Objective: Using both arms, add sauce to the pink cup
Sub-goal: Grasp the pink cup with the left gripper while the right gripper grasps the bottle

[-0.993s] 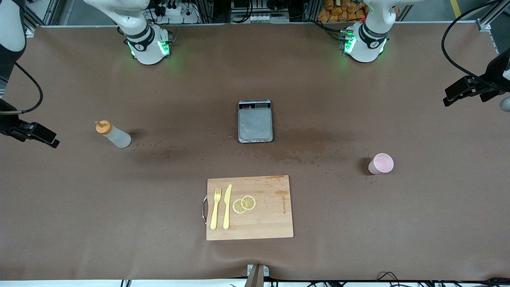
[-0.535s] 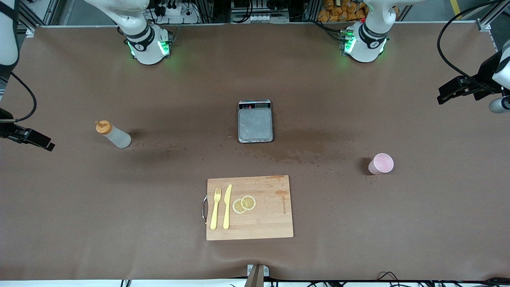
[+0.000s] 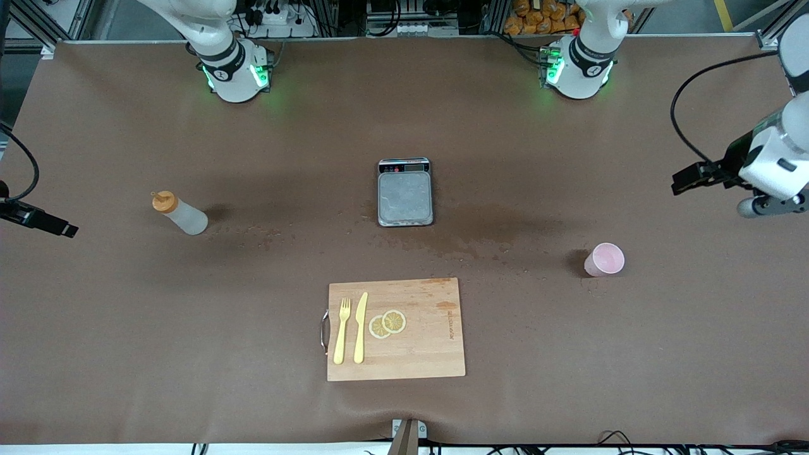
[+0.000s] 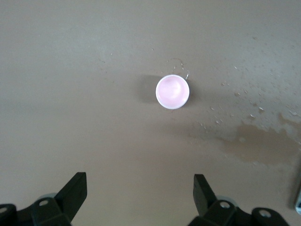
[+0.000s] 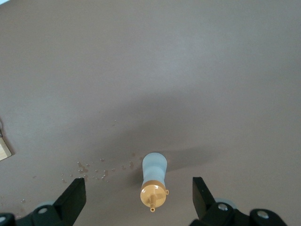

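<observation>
The sauce bottle, whitish with an orange nozzle cap, stands upright on the brown table toward the right arm's end. In the right wrist view the sauce bottle shows from above, between the open fingers of my right gripper. My right gripper hangs in the air out past the bottle, at the table's end. The pink cup stands upright toward the left arm's end. In the left wrist view the pink cup looks empty. My left gripper is open and empty. It hangs over the table's end, apart from the cup.
A grey scale sits mid-table. A wooden cutting board lies nearer the front camera, with a yellow fork, a knife and lemon slices on it. Wet stains lie between the scale and the cup.
My left gripper has swung down and in toward the cup's end of the table, and its white wrist has come into view. My right gripper has shifted slightly outward. The bottle and cup have not moved.
</observation>
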Controlling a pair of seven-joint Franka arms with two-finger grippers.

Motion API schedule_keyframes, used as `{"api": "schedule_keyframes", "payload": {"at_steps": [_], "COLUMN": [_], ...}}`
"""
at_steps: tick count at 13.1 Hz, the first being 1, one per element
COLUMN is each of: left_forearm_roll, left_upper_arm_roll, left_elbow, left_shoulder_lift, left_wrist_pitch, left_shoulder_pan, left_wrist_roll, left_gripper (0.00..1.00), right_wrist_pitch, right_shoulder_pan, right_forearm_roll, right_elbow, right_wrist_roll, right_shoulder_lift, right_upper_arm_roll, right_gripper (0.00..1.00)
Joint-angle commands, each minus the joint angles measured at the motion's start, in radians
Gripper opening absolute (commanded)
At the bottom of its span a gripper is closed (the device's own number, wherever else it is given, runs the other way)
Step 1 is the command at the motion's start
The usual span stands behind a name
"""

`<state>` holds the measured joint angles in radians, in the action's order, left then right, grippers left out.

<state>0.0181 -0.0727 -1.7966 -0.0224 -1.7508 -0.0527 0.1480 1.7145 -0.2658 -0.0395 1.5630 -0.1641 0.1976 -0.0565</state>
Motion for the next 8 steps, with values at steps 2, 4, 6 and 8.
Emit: {"api": "schedule_keyframes", "payload": {"at_steps": [2,4,6,8], "left_forearm_roll": [0.011,0.011,0.011,0.011], "left_upper_arm_roll": [-0.004,-0.002,-0.004,-0.004], "left_elbow": [-0.196,-0.222,-0.224,-0.234], "left_shoulder_lift": [0.015,-0.039,-0.092,-0.129], "left_wrist_pitch": [-0.244,-0.340,-0.403,-0.473], "left_shoulder_pan": [-0.004,-0.004,-0.004,-0.004], "left_wrist_roll": [0.028,0.044,0.044,0.044], "left_gripper": [1.00,1.00,1.00,1.00], "right_wrist_pitch": [-0.039,-0.064,-0.120,-0.134], "right_shoulder_pan": [-0.050,-0.082,-0.122,-0.162], "right_forearm_roll": [-0.055,-0.103,-0.184,-0.206], "right_elbow": [-0.006,-0.006,-0.004,-0.004], "right_wrist_roll": [-0.038,-0.063,-0.100,-0.101], "right_shoulder_lift": [0.019,0.037,0.065,0.103], "right_upper_arm_roll": [-0.014,-0.014,-0.014,-0.014], "right_gripper": [1.00,1.00,1.00,1.00]}}
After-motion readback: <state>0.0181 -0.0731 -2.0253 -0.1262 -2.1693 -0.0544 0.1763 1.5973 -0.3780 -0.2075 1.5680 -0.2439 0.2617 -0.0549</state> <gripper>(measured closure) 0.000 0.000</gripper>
